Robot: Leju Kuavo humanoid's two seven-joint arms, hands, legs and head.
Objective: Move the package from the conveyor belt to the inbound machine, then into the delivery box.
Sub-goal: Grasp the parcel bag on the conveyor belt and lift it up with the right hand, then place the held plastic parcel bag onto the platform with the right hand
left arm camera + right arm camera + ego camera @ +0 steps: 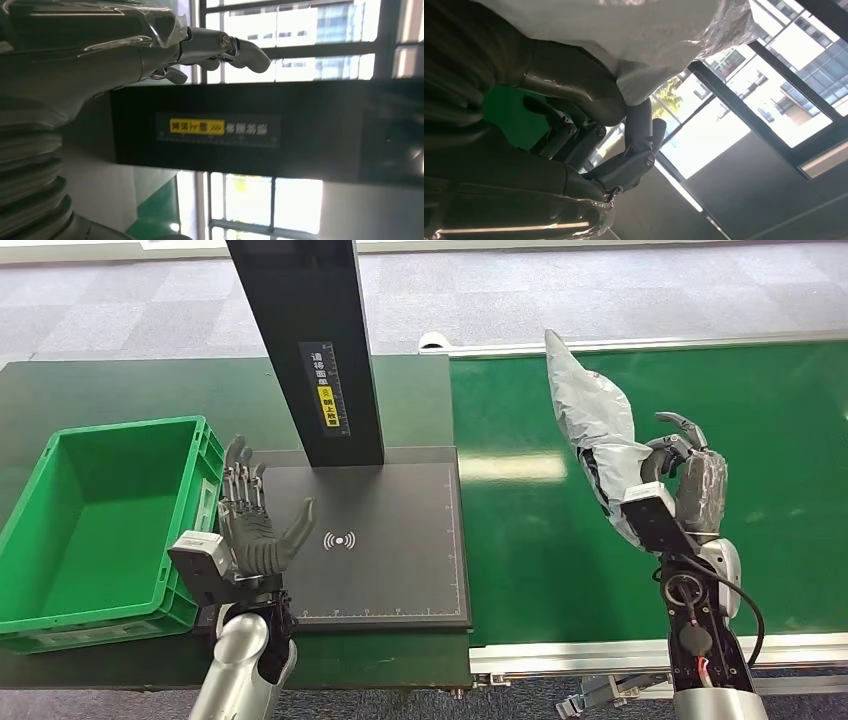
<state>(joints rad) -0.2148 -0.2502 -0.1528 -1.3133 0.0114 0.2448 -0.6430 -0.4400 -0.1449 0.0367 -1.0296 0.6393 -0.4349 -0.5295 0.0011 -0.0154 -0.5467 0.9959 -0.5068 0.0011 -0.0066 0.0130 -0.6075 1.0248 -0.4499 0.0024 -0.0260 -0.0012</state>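
Observation:
A grey plastic mailer package (596,430) stands upright above the green conveyor belt (760,490), gripped at its lower part by my right hand (685,485). In the right wrist view the package (649,35) is pinched between the thumb and fingers (636,150). My left hand (255,525) is raised with fingers spread and holds nothing, at the left edge of the black inbound machine platform (390,570). The left wrist view shows its fingers (225,47) in front of the machine's black post (260,130). The green delivery box (60,590) sits left of that hand.
The machine's black post (310,340) rises from the back of the platform, between the two arms. The green box stands on a dark table (120,385). The belt's metal rail (620,650) runs along its near edge. Grey carpet lies beyond.

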